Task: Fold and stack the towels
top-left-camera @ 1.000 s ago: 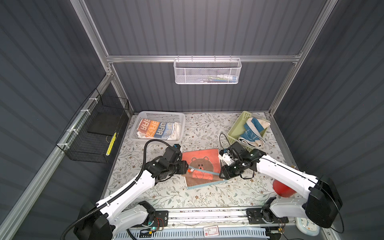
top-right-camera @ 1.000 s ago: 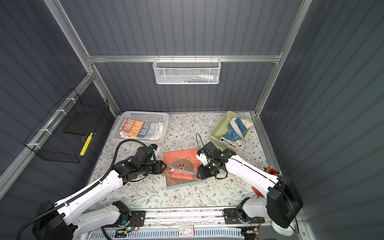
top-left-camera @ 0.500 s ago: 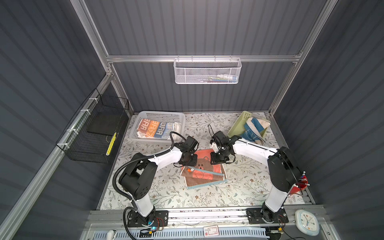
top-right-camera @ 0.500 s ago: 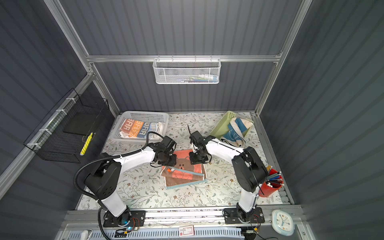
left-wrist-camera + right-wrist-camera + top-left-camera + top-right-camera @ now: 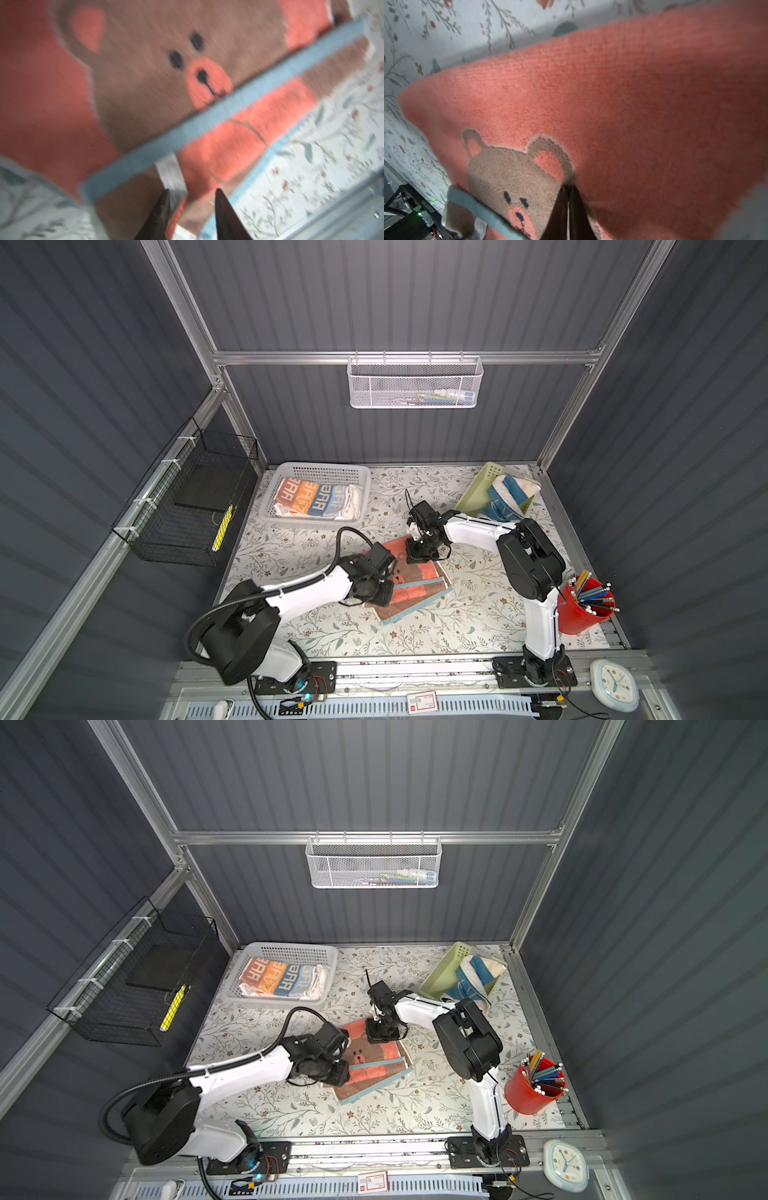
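A coral towel (image 5: 417, 591) with a brown bear lies mid-table, its near part folded over with a blue border across it. My left gripper (image 5: 387, 595) (image 5: 191, 191) is at its near-left edge. Its jaws stand partly apart with the cloth and a white label between them. My right gripper (image 5: 419, 558) (image 5: 568, 187) is shut on the far part by the bear's ear, and a small pucker of cloth sits at its tips. An orange-blue lettered towel (image 5: 313, 499) lies in the white basket. A cream and blue towel (image 5: 509, 493) spills from the green tray.
The white basket (image 5: 286, 468) is at the back left and the green tray (image 5: 478, 489) at the back right. A red pencil cup (image 5: 579, 614) stands at the front right. A black wire basket (image 5: 187, 506) hangs on the left wall and a clock (image 5: 614, 684) lies by the front rail.
The left gripper has come a little nearer along the towel's left edge. The right gripper has moved from the towel's right side to its far part and has shut.
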You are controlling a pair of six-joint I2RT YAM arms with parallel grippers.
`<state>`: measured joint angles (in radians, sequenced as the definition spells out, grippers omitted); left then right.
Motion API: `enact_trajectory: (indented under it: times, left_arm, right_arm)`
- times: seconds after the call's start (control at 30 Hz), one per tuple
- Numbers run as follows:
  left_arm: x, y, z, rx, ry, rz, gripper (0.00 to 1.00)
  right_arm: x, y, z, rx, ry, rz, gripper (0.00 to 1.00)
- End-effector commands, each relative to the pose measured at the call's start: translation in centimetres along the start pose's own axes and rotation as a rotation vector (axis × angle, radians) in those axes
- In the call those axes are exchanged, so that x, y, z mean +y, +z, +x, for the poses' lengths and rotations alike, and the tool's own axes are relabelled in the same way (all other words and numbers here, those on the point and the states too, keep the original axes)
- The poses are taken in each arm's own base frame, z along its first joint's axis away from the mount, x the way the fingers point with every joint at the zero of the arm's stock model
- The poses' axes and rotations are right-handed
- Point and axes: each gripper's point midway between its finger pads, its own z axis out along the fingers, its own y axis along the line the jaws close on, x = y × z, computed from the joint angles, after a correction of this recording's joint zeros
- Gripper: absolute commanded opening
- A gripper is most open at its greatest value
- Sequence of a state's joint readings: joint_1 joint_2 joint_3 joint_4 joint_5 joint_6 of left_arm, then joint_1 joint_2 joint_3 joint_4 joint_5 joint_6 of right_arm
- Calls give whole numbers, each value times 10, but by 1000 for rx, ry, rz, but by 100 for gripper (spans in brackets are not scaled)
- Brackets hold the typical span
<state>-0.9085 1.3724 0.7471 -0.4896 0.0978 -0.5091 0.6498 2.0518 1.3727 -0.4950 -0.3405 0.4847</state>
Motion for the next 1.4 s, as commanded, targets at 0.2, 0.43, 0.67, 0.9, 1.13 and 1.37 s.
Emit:
enact_trajectory:
  times: [0.2, 0.43, 0.67, 0.9, 1.13, 1.37]
  left_arm:
    - [-15, -52, 20, -125, -61, -13, 37]
    - [23, -49, -41, -101, -245, -58, 32]
    - [55, -2, -104, -85, -398, 98, 13]
    - [78, 46, -110, 25, -522, 155, 4]
    - [87, 63, -98, 54, -581, 138, 2]
    - [95, 73, -92, 64, -626, 123, 0]
  right_arm:
    - [-18, 5, 7, 9, 24, 57, 24]
    - [12, -26, 13, -31, -105, 44, 39]
    - [69, -15, 32, -10, -156, -110, 31]
    - [85, 22, 60, 77, -187, -92, 29]
    - [68, 29, 95, 146, -175, -51, 28]
    - [77, 6, 153, 202, -251, -71, 26]
